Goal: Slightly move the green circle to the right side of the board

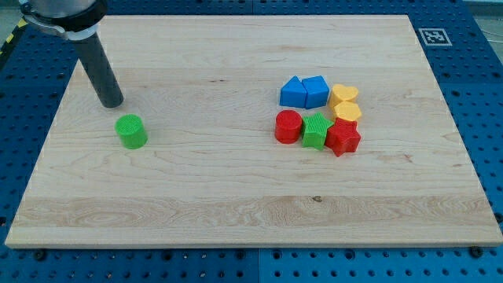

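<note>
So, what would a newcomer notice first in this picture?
First, the tight cluster of coloured blocks at the view's right-centre: blue, yellow, red and green. Then the lone green circle at the view's left of the wooden board, with my tip just above-left of it, apart.

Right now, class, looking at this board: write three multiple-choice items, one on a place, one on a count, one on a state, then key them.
1. Where is the green circle?
A. view's left
B. view's right
C. inside the cluster

2. How many red blocks?
A. one
B. two
C. four

3. My tip is:
A. touching the green circle
B. apart from it, up-left
C. among the blue blocks

Answers:
1 A, it sits alone at the left.
2 B, red circle and another red block.
3 B, bare wood shows between them.
</note>
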